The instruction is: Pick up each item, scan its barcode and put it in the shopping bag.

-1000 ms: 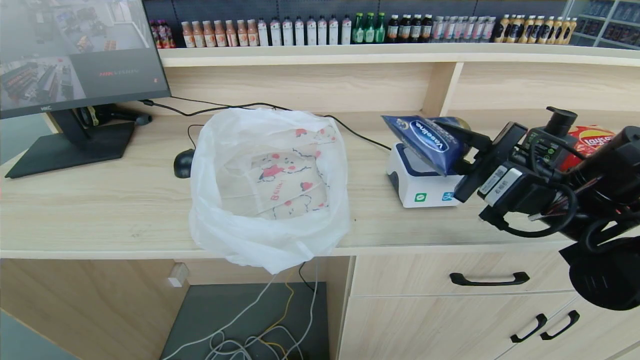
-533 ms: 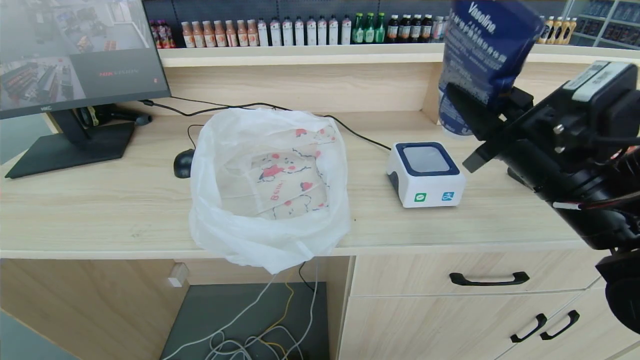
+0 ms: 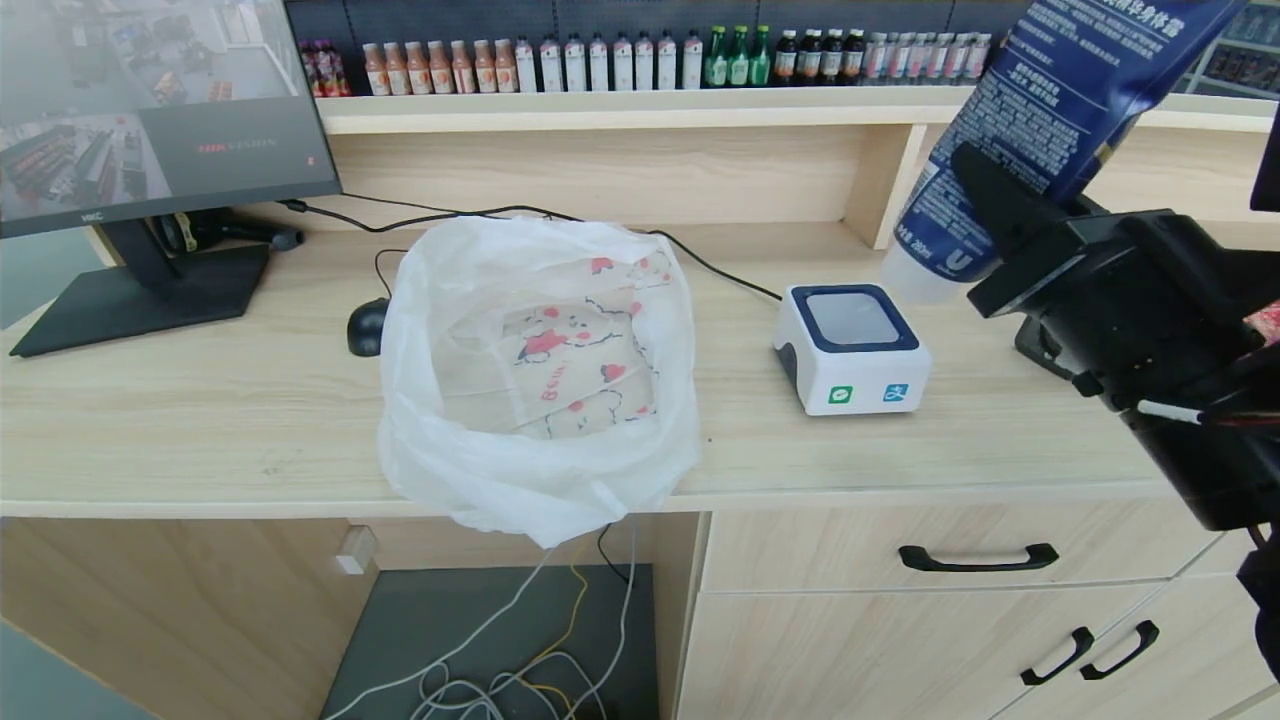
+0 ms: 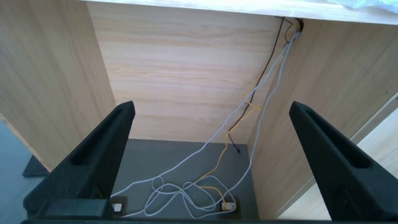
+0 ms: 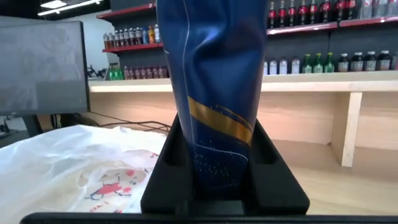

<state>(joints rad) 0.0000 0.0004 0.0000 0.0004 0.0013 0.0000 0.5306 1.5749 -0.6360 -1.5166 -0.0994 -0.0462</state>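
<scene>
Your right end effector point(image 5: 214, 171) grips the blue tube point(image 3: 1055, 95) above the surface point(image 3: 200, 400); your left end effector point(image 4: 211, 111) gapes, holding nothing.

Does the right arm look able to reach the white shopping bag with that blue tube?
Probably yes: the right gripper holds the blue tube high above the counter, the shopping bag stands open, and only the low scanner lies between.

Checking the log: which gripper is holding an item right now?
The right gripper, shut on the blue tube; the left gripper is open and empty in front of the counter.
</scene>
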